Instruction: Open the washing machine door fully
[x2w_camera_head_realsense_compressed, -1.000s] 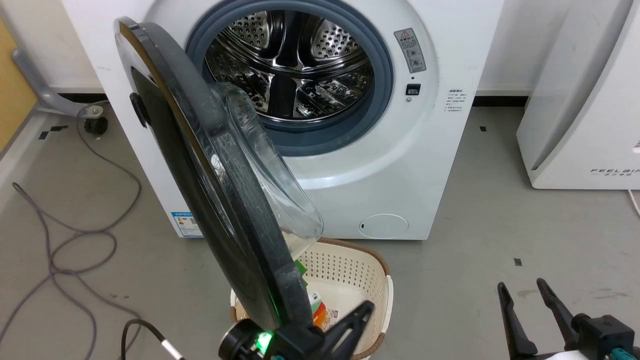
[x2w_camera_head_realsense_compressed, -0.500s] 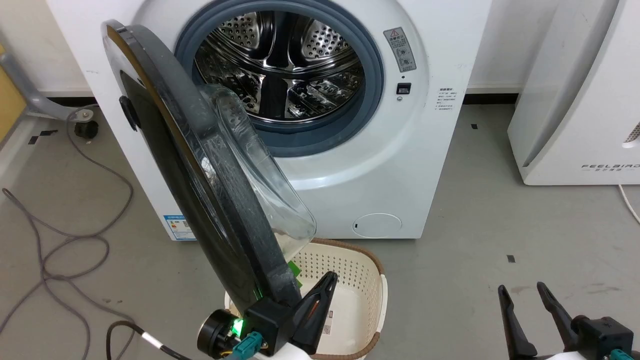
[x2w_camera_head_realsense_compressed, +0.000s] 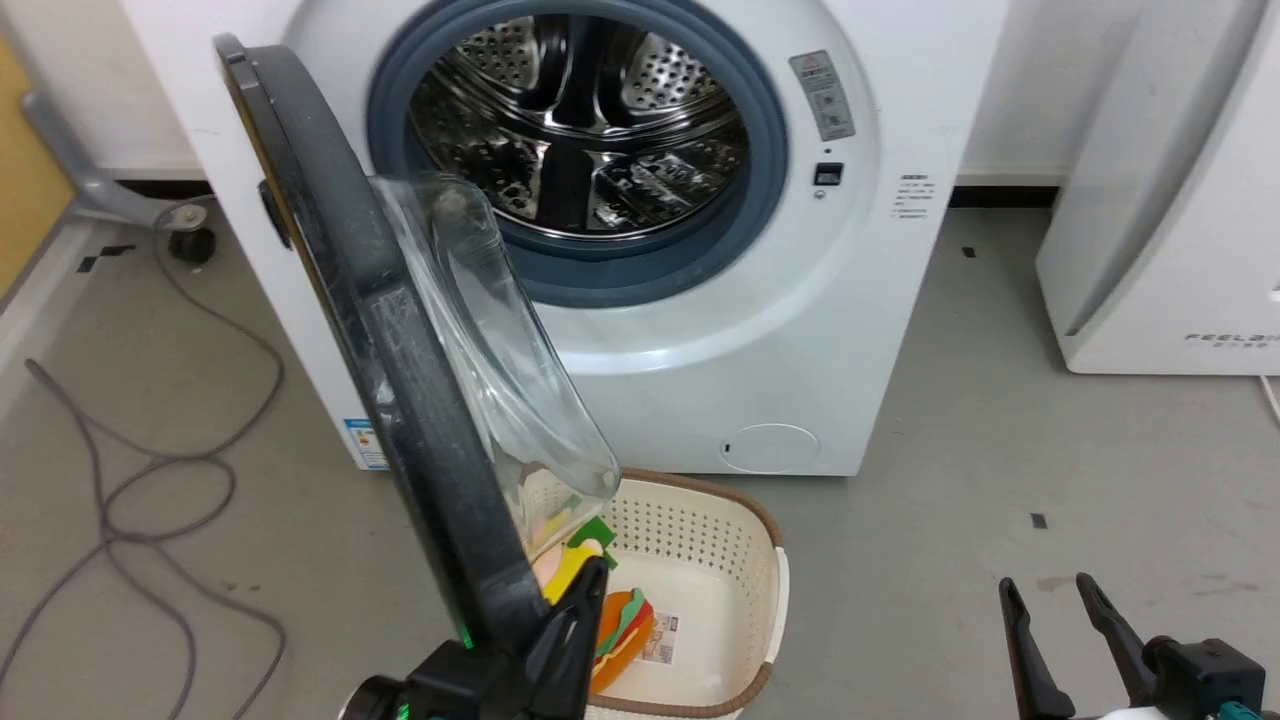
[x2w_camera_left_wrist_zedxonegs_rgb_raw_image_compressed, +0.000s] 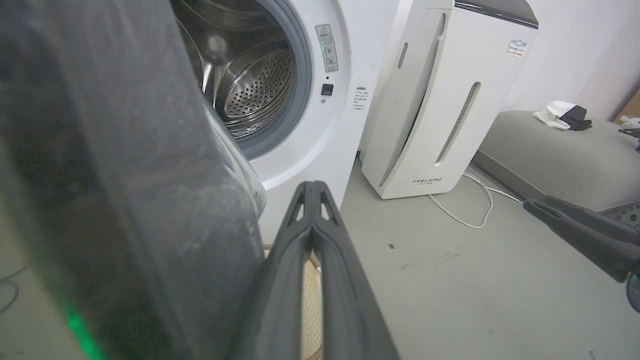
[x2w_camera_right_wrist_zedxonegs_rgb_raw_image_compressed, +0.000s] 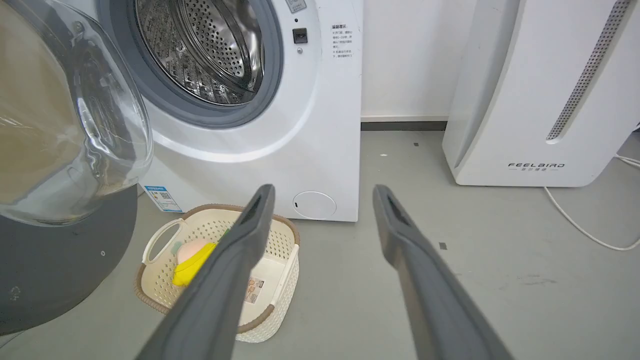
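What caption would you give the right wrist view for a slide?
The right gripper, fingers apart, facing the washing machine, the washing machine door swung out beside a cream basket.

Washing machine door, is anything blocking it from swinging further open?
Nothing visible blocks it. Left of the washing machine door, a grey cable lies flat on the floor. The basket sits on its inner side.

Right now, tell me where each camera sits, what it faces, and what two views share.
Head: high, looking down on washing machine, washing machine door, basket; left tool, right tool at bottom.
Left wrist: beside the door rim, facing drum; shut left tool.
Right wrist: low, facing machine, basket; open right tool.
Shared: every view shows the drum.
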